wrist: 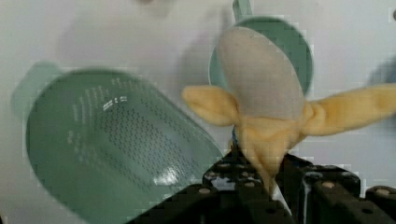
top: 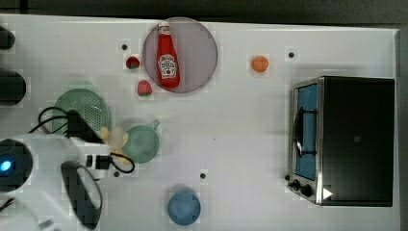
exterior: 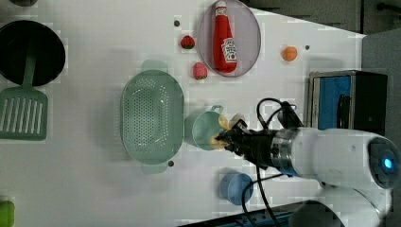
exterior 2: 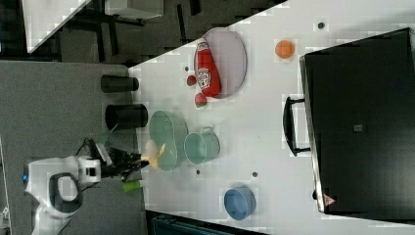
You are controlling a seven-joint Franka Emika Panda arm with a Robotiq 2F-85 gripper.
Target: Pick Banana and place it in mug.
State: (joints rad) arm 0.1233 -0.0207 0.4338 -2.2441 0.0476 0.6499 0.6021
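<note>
Gripper [wrist: 261, 179] clamps the banana [wrist: 261, 98] by its lower end, leaving the peeled tip free to enter 1 mug [wrist: 299, 51] beside the colander [wrist: 107, 140].

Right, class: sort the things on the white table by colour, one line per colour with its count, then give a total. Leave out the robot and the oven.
Green: 4, the mug, the colander, the spatula and the bright green item
Red: 3, the ketchup bottle and two strawberries
Orange: 1, the round fruit
Blue: 1, the cup
Yellow: 1, the banana
Grey: 1, the plate
Black: 2, the pots
Total: 13
</note>
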